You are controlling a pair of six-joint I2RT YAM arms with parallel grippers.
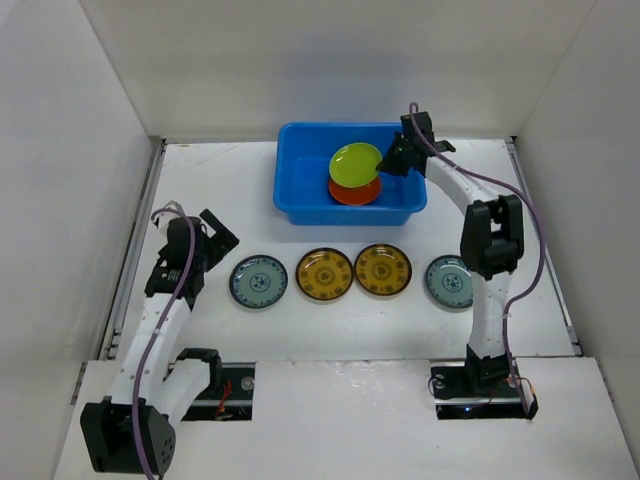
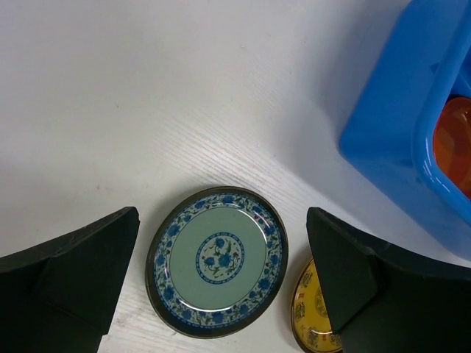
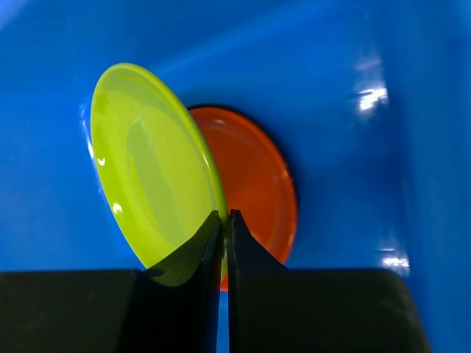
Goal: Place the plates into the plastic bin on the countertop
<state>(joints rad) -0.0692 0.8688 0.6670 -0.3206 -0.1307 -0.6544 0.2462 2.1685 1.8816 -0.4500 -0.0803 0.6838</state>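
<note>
Fingers (image 3: 257, 294) of the right gripper (image 3: 224, 217) clamped the green plate (image 3: 151, 173) by its rim, tilted over the orange plate (image 3: 254, 187) inside the blue bin (image 1: 300, 170), top centre; the left gripper (image 2: 221, 243) hung spread above a blue-patterned plate (image 2: 217, 259).

Bright even light, soft shadows, glare on plastic bin (image 3: 372, 95)
</note>
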